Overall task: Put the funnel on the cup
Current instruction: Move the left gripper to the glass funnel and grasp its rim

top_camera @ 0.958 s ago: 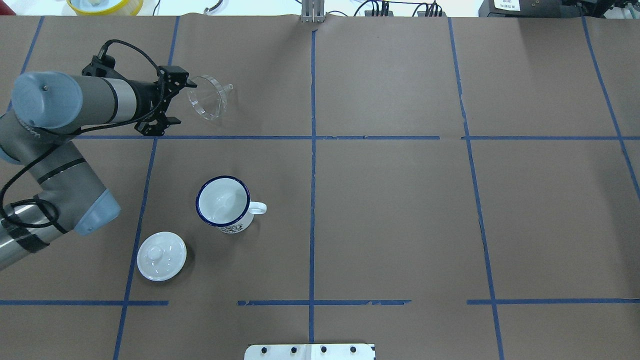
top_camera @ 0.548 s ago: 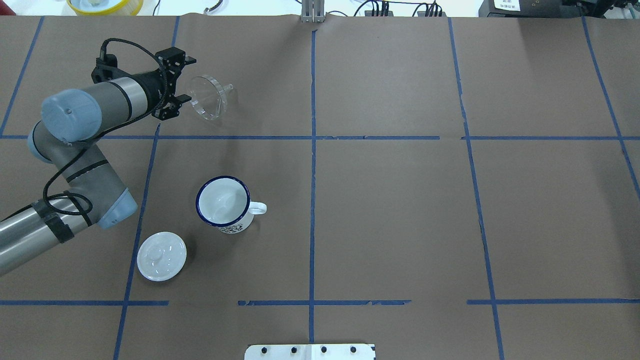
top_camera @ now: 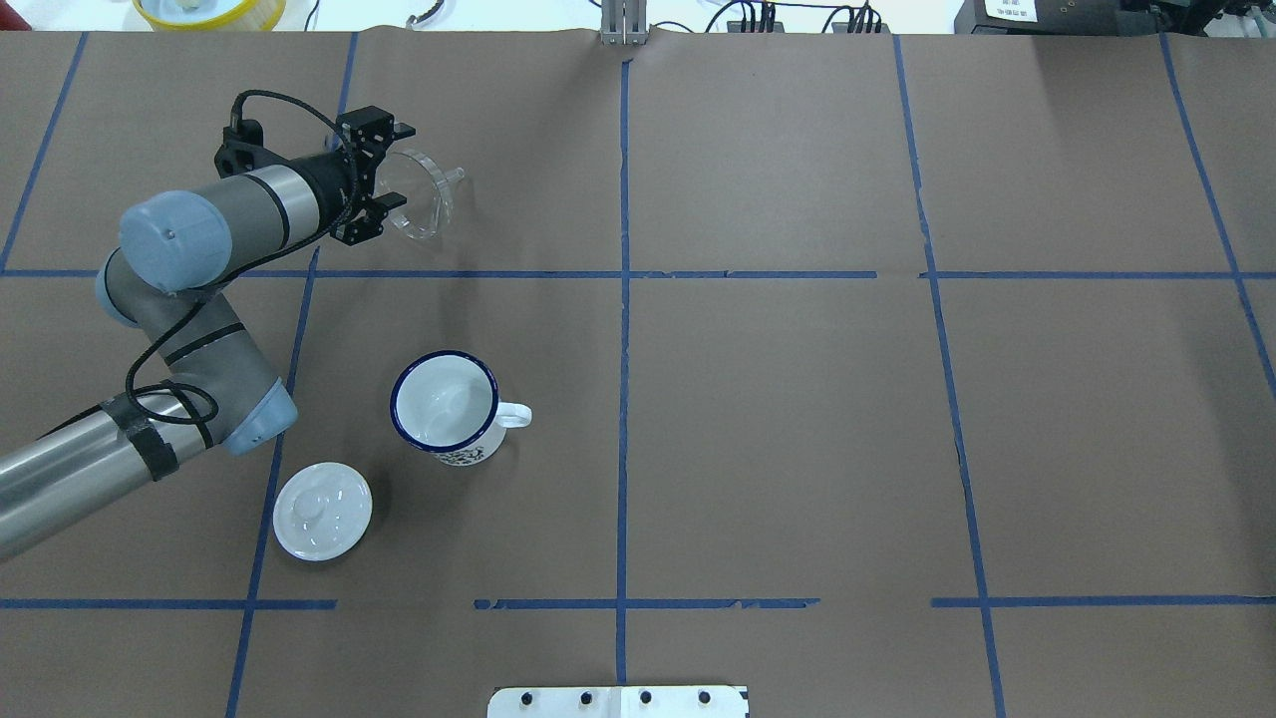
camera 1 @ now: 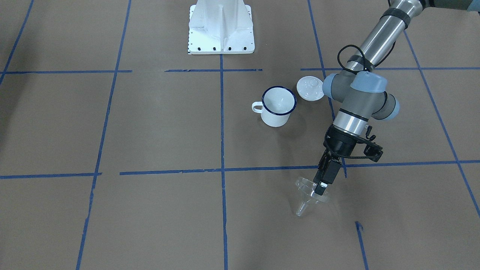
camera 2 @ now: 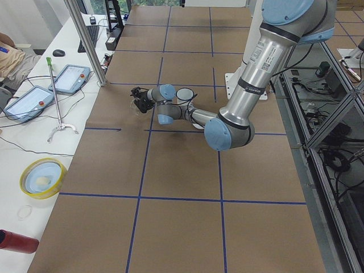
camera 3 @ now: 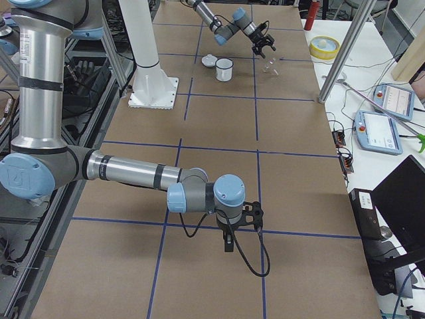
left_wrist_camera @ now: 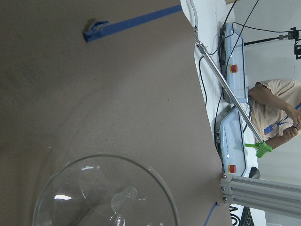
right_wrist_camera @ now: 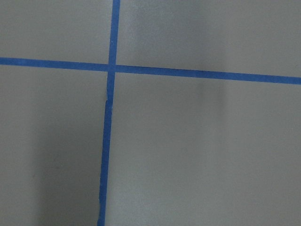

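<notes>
The clear funnel [top_camera: 421, 202] lies on its side at the far left of the table, spout pointing right. It also shows in the front view [camera 1: 308, 195] and fills the bottom of the left wrist view [left_wrist_camera: 103, 195]. My left gripper [top_camera: 396, 167] is open, its fingers spread on either side of the funnel's wide rim; in the front view [camera 1: 321, 185] its tips reach the rim. The white cup [top_camera: 444, 404] with a dark blue rim [camera 1: 278, 107] stands upright nearer the robot, apart from the funnel. My right gripper [camera 3: 229, 244] shows only in the right side view; I cannot tell its state.
A round white knobbed lid [top_camera: 322, 511] lies left of the cup, near the left arm's elbow [camera 1: 310, 88]. The white robot base plate [camera 1: 221, 28] is at the table's near edge. A yellow bowl [top_camera: 209, 10] sits beyond the far edge.
My left gripper has turned and moved right up to the funnel's rim, staying open. The funnel, cup and lid have not moved.
</notes>
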Robot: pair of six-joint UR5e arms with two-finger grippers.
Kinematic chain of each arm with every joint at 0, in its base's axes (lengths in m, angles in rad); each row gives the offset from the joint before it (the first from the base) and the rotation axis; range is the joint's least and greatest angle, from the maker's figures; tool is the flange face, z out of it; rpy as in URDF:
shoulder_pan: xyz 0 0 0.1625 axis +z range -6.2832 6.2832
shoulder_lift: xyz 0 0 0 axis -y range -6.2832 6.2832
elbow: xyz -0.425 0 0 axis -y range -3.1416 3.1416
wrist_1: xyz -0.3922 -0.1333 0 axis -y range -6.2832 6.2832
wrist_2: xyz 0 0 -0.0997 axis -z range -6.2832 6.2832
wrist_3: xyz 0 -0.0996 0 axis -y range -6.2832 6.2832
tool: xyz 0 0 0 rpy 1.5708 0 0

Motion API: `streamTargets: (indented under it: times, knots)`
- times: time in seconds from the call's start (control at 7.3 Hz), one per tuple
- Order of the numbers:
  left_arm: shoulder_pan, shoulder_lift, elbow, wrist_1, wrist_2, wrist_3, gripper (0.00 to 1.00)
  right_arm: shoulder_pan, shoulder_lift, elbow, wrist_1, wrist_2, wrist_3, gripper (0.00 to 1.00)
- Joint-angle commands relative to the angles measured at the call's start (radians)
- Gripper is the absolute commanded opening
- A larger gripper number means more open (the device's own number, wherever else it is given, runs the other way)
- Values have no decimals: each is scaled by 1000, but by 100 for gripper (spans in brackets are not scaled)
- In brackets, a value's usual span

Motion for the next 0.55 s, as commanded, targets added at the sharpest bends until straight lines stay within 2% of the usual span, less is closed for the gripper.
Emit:
streamTargets:
  times: [0.0, 0.14, 0.27, 0.41]
  knots:
    - [-2, -27, 43, -26, 1, 0, 64, 0, 0, 0, 0, 0, 0, 100]
    - [-4, -27, 43, -28, 1, 0, 26, 0, 0, 0, 0, 0, 0, 100]
    - [-4, -27, 43, -26, 1, 0, 0, 0, 0, 0, 0, 0, 0, 100]
    - [-5, -30, 42, -26, 1, 0, 0, 0, 0, 0, 0, 0, 0, 100]
